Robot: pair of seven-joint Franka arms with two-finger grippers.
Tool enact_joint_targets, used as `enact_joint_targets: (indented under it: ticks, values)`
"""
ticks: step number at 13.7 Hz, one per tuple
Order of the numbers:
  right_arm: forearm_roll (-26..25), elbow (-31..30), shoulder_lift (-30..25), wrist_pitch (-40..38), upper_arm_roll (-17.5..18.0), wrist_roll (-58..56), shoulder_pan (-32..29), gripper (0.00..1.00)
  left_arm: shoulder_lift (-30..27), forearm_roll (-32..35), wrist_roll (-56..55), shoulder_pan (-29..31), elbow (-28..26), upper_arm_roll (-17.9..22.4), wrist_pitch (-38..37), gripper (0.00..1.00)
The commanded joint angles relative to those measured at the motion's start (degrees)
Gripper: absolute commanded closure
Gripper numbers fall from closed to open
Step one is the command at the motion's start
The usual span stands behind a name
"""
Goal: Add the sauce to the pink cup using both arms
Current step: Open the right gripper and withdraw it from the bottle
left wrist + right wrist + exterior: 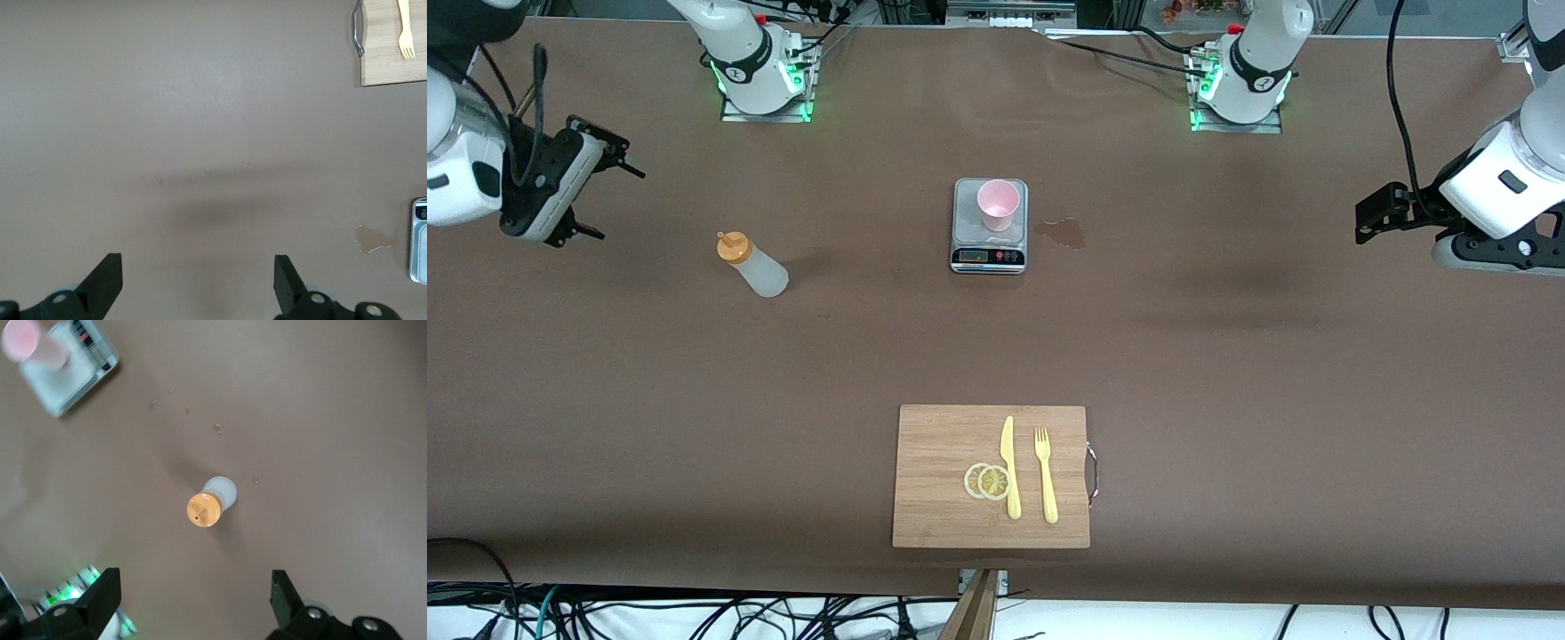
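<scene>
The sauce bottle (753, 263), whitish with an orange nozzle cap, stands upright on the brown table toward the right arm's end. In the right wrist view the sauce bottle (210, 503) is seen from above, ahead of the open fingers. The pink cup (997, 204) stands on a small grey scale (989, 253) at mid-table, and the pink cup (27, 343) also shows in the right wrist view. My right gripper (618, 203) (195, 580) is open and empty, raised near the table's end, apart from the bottle. My left gripper (1368, 222) (198, 267) is open and empty, over bare table at the left arm's end.
A wooden cutting board (943, 480) with a metal handle lies nearer the front camera, bearing a yellow knife (1010, 467), a yellow fork (1046, 476) and lemon slices (988, 481). A small stain (1065, 233) lies beside the scale. The board (390, 63) and scale (419, 240) show in the left wrist view.
</scene>
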Motion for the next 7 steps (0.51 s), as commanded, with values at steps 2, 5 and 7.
enact_joint_targets:
  ticks: [2, 5, 7]
  values:
    - [-1.3, -2.0, -3.1, -0.3, -3.4, 25.4, 3.2, 0.00, 0.3, -0.4, 1.4, 0.2, 1.3, 0.1, -1.2, 0.00]
    - [-10.3, -0.5, -3.4, -0.4, -4.6, 29.5, 6.9, 0.00, 0.3, -0.4, 1.5, 0.9, 1.3, 0.0, -1.5, 0.00]
    - [-10.8, -0.4, -4.6, -1.1, -5.5, 36.9, 7.3, 0.00, 0.4, -0.4, 1.5, 0.9, 1.3, 0.0, -1.5, 0.00]
